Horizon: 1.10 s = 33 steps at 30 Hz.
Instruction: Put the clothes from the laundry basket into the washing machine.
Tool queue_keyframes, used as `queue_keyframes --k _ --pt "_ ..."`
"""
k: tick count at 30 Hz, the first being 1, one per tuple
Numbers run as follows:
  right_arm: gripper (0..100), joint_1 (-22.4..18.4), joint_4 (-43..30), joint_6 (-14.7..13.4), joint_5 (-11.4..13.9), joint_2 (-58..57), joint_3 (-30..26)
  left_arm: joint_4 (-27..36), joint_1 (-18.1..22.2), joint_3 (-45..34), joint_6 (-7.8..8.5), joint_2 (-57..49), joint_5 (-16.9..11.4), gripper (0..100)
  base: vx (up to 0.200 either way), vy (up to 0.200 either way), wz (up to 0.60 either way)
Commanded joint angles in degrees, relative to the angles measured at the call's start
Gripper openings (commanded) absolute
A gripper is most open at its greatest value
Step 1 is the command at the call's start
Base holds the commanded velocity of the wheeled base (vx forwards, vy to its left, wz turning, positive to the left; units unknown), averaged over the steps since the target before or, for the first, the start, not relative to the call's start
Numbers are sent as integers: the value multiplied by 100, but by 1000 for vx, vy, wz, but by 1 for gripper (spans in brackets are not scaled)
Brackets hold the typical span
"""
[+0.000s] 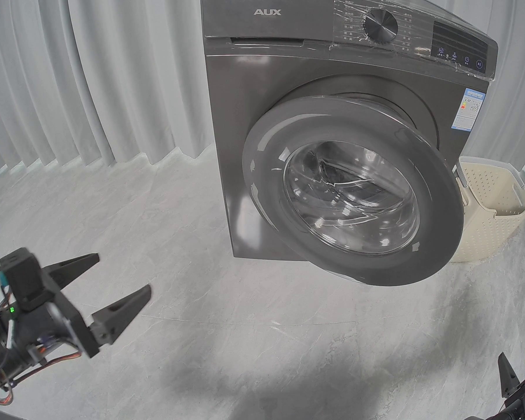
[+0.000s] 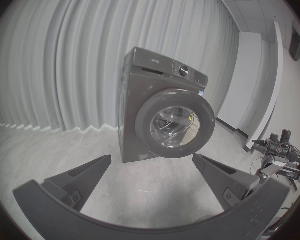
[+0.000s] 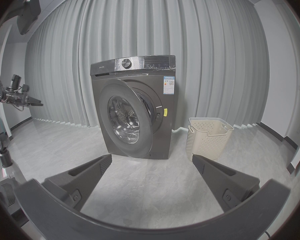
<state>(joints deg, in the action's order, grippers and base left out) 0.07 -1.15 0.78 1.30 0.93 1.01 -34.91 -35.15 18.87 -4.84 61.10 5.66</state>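
A grey front-loading washing machine [image 1: 245, 106] stands on the floor ahead, its round glass door [image 1: 353, 196] swung open towards me. A cream perforated laundry basket [image 1: 496, 205] sits on the floor at the machine's right side, partly behind the door; the part of its inside that shows is bare perforated wall. My left gripper [image 1: 122, 272] hangs open and holds nothing at the lower left, well short of the machine. At the lower right corner my right gripper [image 1: 522, 360] is open too, with nothing in it. The right wrist view has the basket [image 3: 208, 137] beside the machine [image 3: 156, 94] and the open door [image 3: 125, 117].
Pale pleated curtains [image 1: 99, 59] hang behind the machine. A wide stretch of grey tiled floor [image 1: 245, 345] lies between me and the machine. The open door juts out over the floor in front of the drum.
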Motion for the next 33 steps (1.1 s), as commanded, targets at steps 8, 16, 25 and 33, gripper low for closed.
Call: queue_keyframes --k 8,16,25,33 --pt "100 1 0 10 45 -75 -57 2261 2398 -1887 106 -5451 -302 100 0 0 0" --pt "100 -7 18 1 45 -75 -57 3149 3005 -1887 -246 -5600 -346 100 0 0 0" --pt "100 1 246 1 63 -93 250 3210 3734 -1887 80 -5802 -144 100 0 0 0" --pt "100 608 -132 -25 116 1147 1419 3500 3506 -1887 343 -6110 -566 100 0 0 0"
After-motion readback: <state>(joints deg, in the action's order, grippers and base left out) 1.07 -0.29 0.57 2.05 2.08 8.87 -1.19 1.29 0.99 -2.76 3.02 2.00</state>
